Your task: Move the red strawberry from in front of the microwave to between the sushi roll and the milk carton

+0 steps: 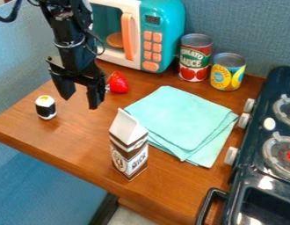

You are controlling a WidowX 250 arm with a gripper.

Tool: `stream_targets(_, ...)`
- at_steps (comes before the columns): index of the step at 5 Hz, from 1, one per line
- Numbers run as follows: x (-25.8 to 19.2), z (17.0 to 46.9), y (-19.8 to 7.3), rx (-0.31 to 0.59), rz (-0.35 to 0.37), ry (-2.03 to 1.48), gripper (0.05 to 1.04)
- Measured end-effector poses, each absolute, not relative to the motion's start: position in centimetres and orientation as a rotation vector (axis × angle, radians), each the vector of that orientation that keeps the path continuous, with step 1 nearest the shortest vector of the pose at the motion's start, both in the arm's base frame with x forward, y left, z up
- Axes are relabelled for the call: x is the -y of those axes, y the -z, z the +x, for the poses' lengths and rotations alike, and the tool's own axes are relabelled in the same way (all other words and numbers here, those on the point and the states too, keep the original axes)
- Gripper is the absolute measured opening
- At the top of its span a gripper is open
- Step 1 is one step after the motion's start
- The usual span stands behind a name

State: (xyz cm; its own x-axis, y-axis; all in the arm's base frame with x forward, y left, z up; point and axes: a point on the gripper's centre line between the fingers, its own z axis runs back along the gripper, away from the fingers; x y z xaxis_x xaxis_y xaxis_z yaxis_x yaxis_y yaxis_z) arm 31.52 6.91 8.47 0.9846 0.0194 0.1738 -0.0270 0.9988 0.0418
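Toy sushi roll (pixel 45 107) stands on end near the wooden counter's (pixel 71 147) edge, probably steady on its flat base; the black gripper (pixel 81 100) hangs beside it, fingers spread apart and gripping nothing, with a red strawberry (pixel 118 82) near its other side; the milk carton (pixel 129 147) stands upright by the folded teal cloth (pixel 181 116), whose layers lie flat; the tomato sauce can (pixel 195 58) and yellow-labelled can (pixel 227 71) stand together between the toy microwave (pixel 161 30) and stove (pixel 247 154), seemingly tucked back to leave the front open.
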Motion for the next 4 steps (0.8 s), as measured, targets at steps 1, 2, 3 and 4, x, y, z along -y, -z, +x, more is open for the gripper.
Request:
stream_targets(1,-6.8,31.4,-7.7,0.156,0.034,-0.027,1.001)
stream_targets(2,-6.8,33.4,-7.9,0.303,-0.145,-0.243,1.001)
stream_targets(3,-7.9,34.5,-8.5,0.382,-0.197,-0.470,1.001)
stream_targets(4,-9.0,35.0,-8.7,0.421,-0.133,-0.636,1.001)
